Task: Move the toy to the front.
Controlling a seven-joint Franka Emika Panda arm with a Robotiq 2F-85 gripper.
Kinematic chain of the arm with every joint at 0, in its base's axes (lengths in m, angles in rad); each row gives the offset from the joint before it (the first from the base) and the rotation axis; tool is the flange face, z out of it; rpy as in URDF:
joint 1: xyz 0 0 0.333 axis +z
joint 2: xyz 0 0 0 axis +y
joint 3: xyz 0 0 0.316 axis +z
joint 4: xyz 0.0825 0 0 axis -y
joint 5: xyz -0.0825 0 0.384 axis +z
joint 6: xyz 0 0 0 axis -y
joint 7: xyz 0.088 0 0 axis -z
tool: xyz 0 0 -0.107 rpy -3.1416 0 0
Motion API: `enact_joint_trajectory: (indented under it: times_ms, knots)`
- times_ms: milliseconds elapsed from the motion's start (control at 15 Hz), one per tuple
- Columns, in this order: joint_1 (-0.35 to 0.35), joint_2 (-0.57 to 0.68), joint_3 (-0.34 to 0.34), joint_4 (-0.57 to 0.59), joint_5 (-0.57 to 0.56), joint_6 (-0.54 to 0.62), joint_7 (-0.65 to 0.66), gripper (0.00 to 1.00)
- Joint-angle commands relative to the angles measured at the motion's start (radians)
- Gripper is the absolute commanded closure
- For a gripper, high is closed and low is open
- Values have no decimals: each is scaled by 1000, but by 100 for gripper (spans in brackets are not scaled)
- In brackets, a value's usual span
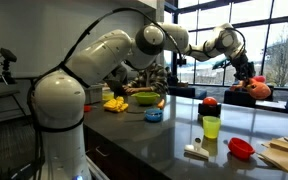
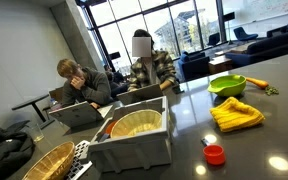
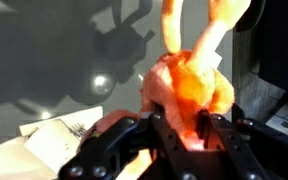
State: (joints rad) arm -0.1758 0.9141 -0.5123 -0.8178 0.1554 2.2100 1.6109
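Clearly, the pincer (image 3: 184,138) is closed on the toy (image 3: 189,88). In the wrist view its two fingers press the orange plush body from 9 and 3 o'clock, and the pale limbs trail toward 12. In an exterior view the toy (image 1: 256,89) is held up off the dark worktop (image 1: 164,140), at about 1 o'clock from the yellow-green cup (image 1: 211,126) and the red bowl (image 1: 241,148).

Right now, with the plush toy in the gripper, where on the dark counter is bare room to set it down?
The gripper holds the orange-and-pink plush toy. Bare dark counter lies between the small blue bowl and the yellow-green cup. It is crowded around that cup, the red bowl and the small red ball.
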Motion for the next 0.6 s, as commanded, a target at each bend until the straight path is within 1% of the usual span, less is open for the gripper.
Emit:
enact_joint_trajectory:
  times_ms: [0, 200, 533]
  knots:
    - [24, -225, 69, -205, 95, -59, -75, 92]
    - [14, -371, 119, -335, 184, -86, -190, 92]
    - [-24, -578, 166, -565, 328, -131, -495, 92]
